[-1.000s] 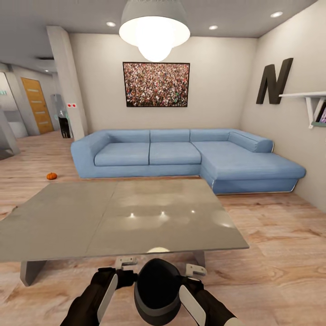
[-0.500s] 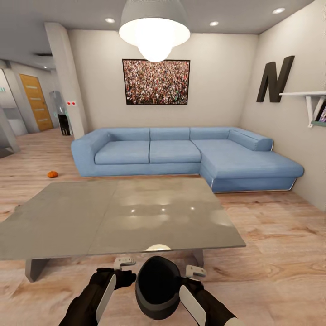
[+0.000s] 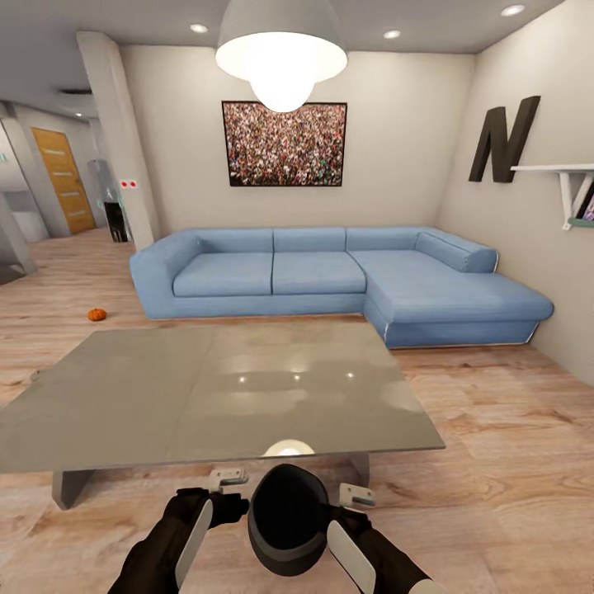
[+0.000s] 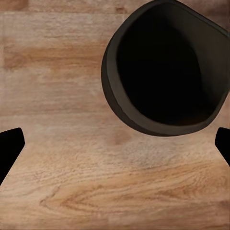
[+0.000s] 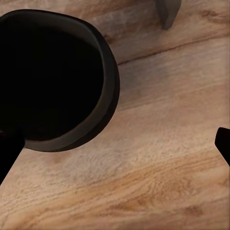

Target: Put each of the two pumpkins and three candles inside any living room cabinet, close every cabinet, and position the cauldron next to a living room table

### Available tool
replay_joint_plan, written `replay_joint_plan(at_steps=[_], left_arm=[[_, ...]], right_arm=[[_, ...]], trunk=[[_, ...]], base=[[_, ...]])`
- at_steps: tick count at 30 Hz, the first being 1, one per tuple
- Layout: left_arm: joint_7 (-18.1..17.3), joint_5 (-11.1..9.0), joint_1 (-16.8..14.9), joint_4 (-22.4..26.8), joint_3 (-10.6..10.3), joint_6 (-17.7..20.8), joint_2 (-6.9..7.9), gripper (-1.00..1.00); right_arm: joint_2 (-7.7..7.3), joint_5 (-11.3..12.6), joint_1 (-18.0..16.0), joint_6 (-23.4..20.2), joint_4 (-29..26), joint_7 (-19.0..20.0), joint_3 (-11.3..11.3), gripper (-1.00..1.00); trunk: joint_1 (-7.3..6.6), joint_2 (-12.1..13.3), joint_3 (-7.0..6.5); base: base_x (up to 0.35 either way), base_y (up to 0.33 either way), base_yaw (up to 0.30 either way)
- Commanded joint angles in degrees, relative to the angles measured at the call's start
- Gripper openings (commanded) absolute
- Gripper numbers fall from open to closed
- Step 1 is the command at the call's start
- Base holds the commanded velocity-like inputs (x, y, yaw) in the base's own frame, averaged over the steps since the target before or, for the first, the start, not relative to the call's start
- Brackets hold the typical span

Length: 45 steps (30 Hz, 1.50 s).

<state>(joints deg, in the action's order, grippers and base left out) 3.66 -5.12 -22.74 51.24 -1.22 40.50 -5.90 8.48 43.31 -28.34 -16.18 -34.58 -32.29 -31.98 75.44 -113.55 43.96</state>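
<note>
Pale wood flooring (image 3: 511, 429) runs through a living room with a blue corner sofa (image 3: 330, 276) against the far wall, a framed crowd picture (image 3: 284, 143) above it, a big letter N (image 3: 502, 139) on the right-hand wall and a white lamp (image 3: 280, 54) hanging overhead. Low in the middle stands a grey table (image 3: 206, 396), its near edge just beyond the robot's arms. Between those arms, close to the table's near edge, sits the black cauldron (image 3: 285, 520), mouth toward the camera; both wrist views look down on it over bare floor boards, and the right wrist view also catches a grey table leg (image 5: 167, 11). The left gripper (image 3: 216, 492) sits just beside the cauldron's left flank and the right gripper (image 3: 345, 510) just beside its right flank. In the wrist views each gripper's fingertips sit wide apart at the frame edges with only floor between them, so both stand open and hold nothing. One small orange pumpkin (image 3: 97, 314) lies on the floor off the sofa's left end, well apart from the table.
</note>
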Motion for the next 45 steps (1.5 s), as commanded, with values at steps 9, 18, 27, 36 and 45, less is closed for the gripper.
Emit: replay_joint_plan(at_steps=[9,18,27,36,45], left_arm=[[0.38,-0.58,-0.02,0.01,-0.1,0.28,0.01,1.0],[0.38,-0.59,-0.02,0.0,-0.08,0.28,0.01,1.0],[0.38,-0.51,-0.02,0.5,0.1,0.33,0.04,1.0],[0.36,-0.46,-0.02,0.66,0.19,0.33,0.08,1.0],[0.32,-0.42,-0.02,0.61,0.17,0.3,0.09,1.0]], right_arm=[[-0.04,0.29,0.11,-0.01,-0.05,-0.42,-0.28,1.0],[-0.04,0.29,0.12,0.01,-0.05,-0.41,-0.28,1.0],[-0.01,0.29,0.12,0.01,0.03,1.44,-0.28,1.0],[-0.04,0.34,0.12,0.05,0.12,2.29,-0.28,1.0],[-0.05,0.37,0.12,0.1,0.12,2.32,-0.28,1.0]], trunk=[[-1.99,3.6,-1.3],[-3.97,7.2,-2.91],[-4.19,7.61,-3.09],[-4.19,7.61,-3.09],[-4.19,7.61,-3.09]], base=[[-0.01,0.0,0.0],[-0.264,0.0,0.0],[-0.268,0.0,0.0],[-0.016,0.0,0.0],[-0.269,0.0,0.0]])
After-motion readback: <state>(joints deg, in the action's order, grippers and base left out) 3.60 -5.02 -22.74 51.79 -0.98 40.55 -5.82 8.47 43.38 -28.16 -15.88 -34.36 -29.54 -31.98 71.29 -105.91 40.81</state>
